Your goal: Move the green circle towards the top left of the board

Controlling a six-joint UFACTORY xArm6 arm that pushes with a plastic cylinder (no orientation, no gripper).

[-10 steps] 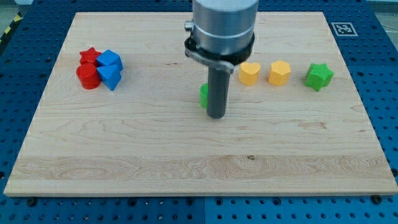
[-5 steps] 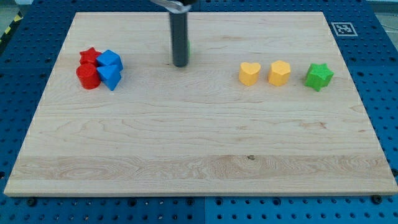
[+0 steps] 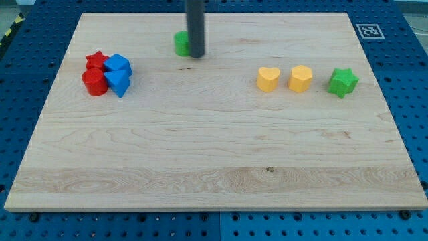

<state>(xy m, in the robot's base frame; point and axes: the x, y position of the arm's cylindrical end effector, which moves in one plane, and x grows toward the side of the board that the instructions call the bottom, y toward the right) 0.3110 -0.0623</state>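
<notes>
My tip [image 3: 195,55], the tool here, is a plain dark rod with nothing to open or close; it holds nothing and can only shove. In the single camera view it stands touching, or all but touching, the green circle [image 3: 180,43] on that block's right side and slightly toward the view's bottom, hiding the block's right edge.

Taking the green circle as the landmark, it sits on the wooden surface [image 3: 214,167] near the top edge, left of the middle. Below and well to its left is a tight cluster: a red star [image 3: 95,59], a red cylinder [image 3: 94,82], and two blue blocks, the upper one [image 3: 118,65] and the lower one [image 3: 119,82], whose exact shapes I cannot make out. Well to its right and a little lower stand a yellow heart [image 3: 268,78], a yellow block [image 3: 300,78] that looks roughly hexagonal, and a green star [image 3: 342,82], in a row and apart from one another.

The circle looks like a small, light, rigid piece that should slide readily on smooth wood. Being round, it will likely roll off the rod if pushed off-centre, so contact belongs on the lower right flank, squarely opposite the top left corner. The path that way looks clear of the cluster.
</notes>
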